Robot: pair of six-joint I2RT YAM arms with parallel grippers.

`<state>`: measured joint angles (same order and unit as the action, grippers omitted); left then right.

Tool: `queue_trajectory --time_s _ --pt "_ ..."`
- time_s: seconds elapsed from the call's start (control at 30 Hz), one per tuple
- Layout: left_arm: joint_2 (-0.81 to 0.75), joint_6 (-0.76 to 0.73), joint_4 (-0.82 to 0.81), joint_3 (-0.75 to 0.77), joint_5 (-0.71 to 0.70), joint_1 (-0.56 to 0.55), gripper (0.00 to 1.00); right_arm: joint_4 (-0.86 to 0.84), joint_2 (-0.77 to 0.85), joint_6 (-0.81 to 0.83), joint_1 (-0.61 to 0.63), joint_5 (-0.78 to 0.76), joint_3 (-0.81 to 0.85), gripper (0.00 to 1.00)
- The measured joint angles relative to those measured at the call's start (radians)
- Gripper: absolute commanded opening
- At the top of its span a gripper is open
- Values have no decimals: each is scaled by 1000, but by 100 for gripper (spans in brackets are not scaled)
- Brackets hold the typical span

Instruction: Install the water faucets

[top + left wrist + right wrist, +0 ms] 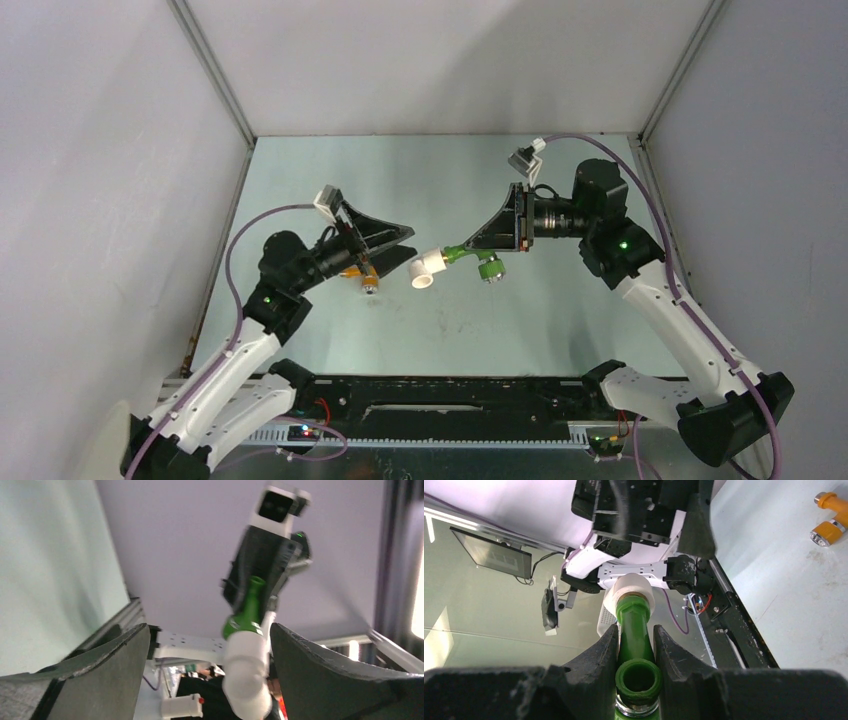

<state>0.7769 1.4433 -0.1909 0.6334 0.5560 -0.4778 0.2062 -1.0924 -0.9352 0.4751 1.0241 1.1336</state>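
While the right gripper [462,250] clamps narrowly on the green faucet [634,622], that item hangs clear of the table [450,335], its far end seated in a white elbow fitting [426,268] just beyond the fingertips.

Left gripper [404,244]: jaws wide, still short of the fitting, gripping nothing.

Orange faucet [362,278]: lying on the table beneath the left gripper, untouched.

Step in hand, by my reading: joining green faucet and fitting. The next move likely calls for the left jaws to close squarely on the elbow and brace it while the right drives the faucet home.
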Motion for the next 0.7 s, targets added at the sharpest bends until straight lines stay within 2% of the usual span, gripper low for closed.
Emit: queue_trajectory --time_s 0.17,0.27,0.43,0.6,0.7 --pt "-12 108 -150 0 33 -56 88 -20 -4 -23 -1 -1 0 0" --pt "-12 130 -166 0 34 -98 85 -28 -5 -34 -1 -6 0 0" --pt "-12 136 -135 1 31 -146 72 -36 -5 -47 -2 -13 0 0" --pt "-12 140 -124 1 22 -168 49 -38 -5 -53 -2 -19 0 0" --pt "-11 136 -120 1 20 -181 27 -37 -5 -52 -2 -23 0 0"
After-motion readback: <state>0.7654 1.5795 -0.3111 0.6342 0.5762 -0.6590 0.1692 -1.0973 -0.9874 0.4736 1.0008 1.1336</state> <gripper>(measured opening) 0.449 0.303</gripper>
